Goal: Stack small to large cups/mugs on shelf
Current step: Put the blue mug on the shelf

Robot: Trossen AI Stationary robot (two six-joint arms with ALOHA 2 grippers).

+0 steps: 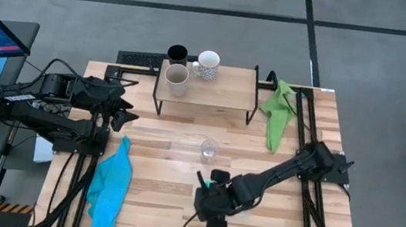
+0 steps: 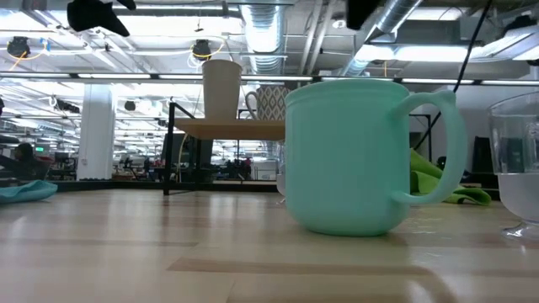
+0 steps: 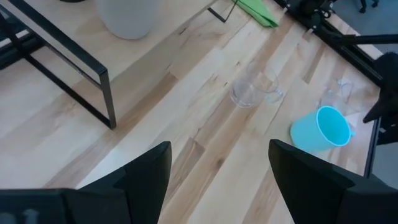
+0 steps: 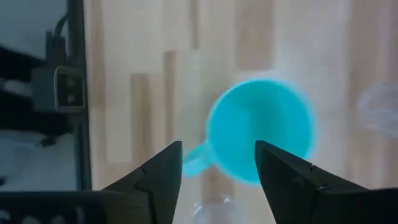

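**Listener:** Where is your working claw, and what is it doing?

**Operator:** My right gripper (image 4: 217, 171) hangs over the front of the table, fingers spread wide, holding nothing. Straight beneath it stands the cyan mug (image 4: 260, 130), upright, mouth up, its handle toward one finger. I judge it is lined up that way so the fingers can drop over the rim.

**Listener:** And the other arm?

**Operator:** My left gripper (image 3: 214, 180) waits at the table's left side, also spread and empty. Ahead of it lies open tabletop, with one clear glass (image 3: 252, 92) farther out.

**Listener:** What about the shelf?

**Operator:** The shelf (image 1: 225, 93) is well beyond my right claw, at the back. A beige cup (image 1: 177, 79) and a white mug (image 1: 207, 64) stand on it, probably already placed. A black tumbler (image 1: 177, 53) sits at its back edge; I cannot tell whether it is on or behind the board.

**Listener:** Anything unclear?

**Operator:** From overhead my right arm covers the cyan mug. A second glass (image 2: 518, 164) is cut off at the low view's edge.
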